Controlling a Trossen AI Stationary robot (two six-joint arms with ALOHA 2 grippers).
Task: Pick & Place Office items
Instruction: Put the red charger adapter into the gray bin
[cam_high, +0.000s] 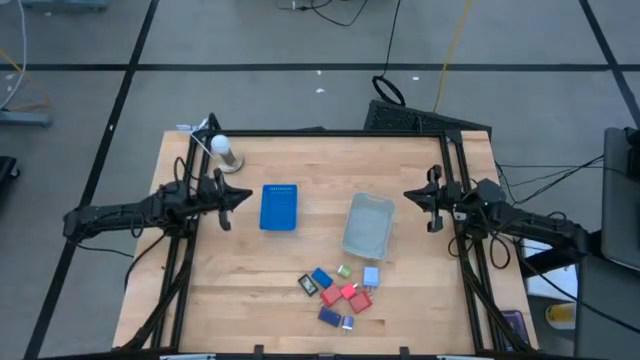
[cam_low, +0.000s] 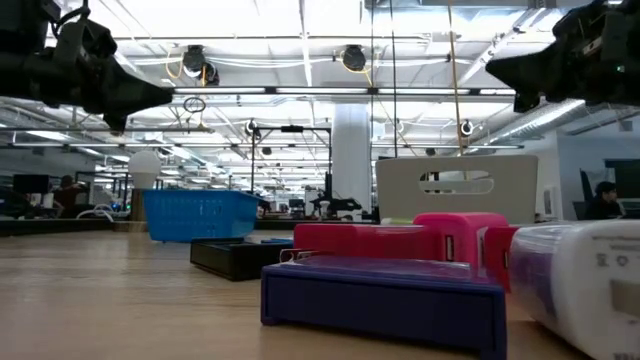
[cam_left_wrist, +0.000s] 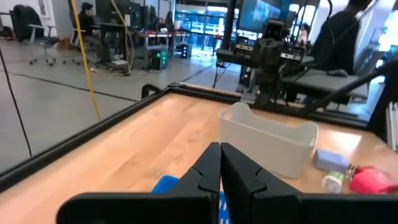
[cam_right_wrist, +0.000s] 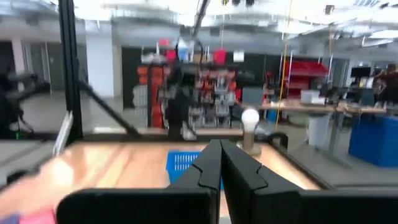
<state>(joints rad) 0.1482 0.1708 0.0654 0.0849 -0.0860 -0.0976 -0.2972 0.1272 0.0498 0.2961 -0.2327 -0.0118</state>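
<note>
nothing is being picked yet: left gripper (cam_high: 243, 195) and right gripper (cam_high: 408, 196) are hanging pinched together, empty; next, the right one opening beside the clear bin.

Light was bright and even, coming from ceiling strip lamps (cam_low: 300, 20) that glared white in the low view. The desk (cam_high: 300, 250) lay evenly lit from above, shadows under the arms soft and faint. In the low view the nearest pieces (cam_low: 385, 295) were large and soft-focused. The right wrist view was blurred throughout; the left wrist view was sharper, hazy at its edges.
</note>
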